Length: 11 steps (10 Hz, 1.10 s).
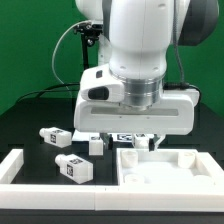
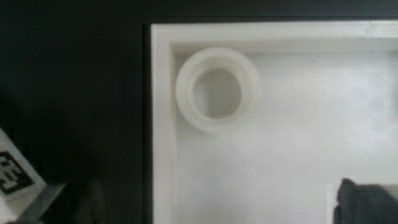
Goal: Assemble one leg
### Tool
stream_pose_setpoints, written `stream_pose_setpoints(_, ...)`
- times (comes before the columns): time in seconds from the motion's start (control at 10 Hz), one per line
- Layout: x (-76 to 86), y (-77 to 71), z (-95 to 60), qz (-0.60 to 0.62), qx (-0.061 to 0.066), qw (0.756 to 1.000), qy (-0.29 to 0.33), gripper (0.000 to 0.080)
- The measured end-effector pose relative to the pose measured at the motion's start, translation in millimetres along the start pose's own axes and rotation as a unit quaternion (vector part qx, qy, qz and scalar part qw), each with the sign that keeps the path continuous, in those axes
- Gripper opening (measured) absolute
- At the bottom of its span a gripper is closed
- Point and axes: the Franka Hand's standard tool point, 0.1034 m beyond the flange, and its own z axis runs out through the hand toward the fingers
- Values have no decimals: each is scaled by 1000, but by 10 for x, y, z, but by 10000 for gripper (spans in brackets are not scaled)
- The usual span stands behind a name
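Observation:
Four white legs with tags lie on the black table in the exterior view: one at the exterior view's left, one nearer the front, one just beside the gripper, one behind its fingers. My gripper hangs low over the far left corner of the big white panel. In the wrist view the jaws stand wide apart, with one dark fingertip showing, and nothing between them but the panel's surface. The gripper is open and empty. A round raised socket sits in the panel's corner.
A white L-shaped rail runs along the front left of the table. A black-and-white tag shows at the wrist view's edge, on the dark table beside the panel. A green backdrop and cables stand behind the arm.

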Motion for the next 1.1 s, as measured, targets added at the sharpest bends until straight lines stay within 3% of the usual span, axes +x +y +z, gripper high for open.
stream_pose_setpoints(0.2,-277,6,34,-9,2,997,-78,649)
stream_pose_setpoints(0.4,-534,307,-40,-12,12,986,-168,649)
stream_pose_setpoints(0.5,-587,402,-57,-9,15,980,-196,649)
stream_pose_setpoints(0.7,-674,397,-34,-7,17,968,-251,649)
stream_pose_setpoints(0.9,-605,396,0,-8,16,968,-250,649)
stream_pose_setpoints(1.1,-658,483,88,-21,21,967,-255,649)
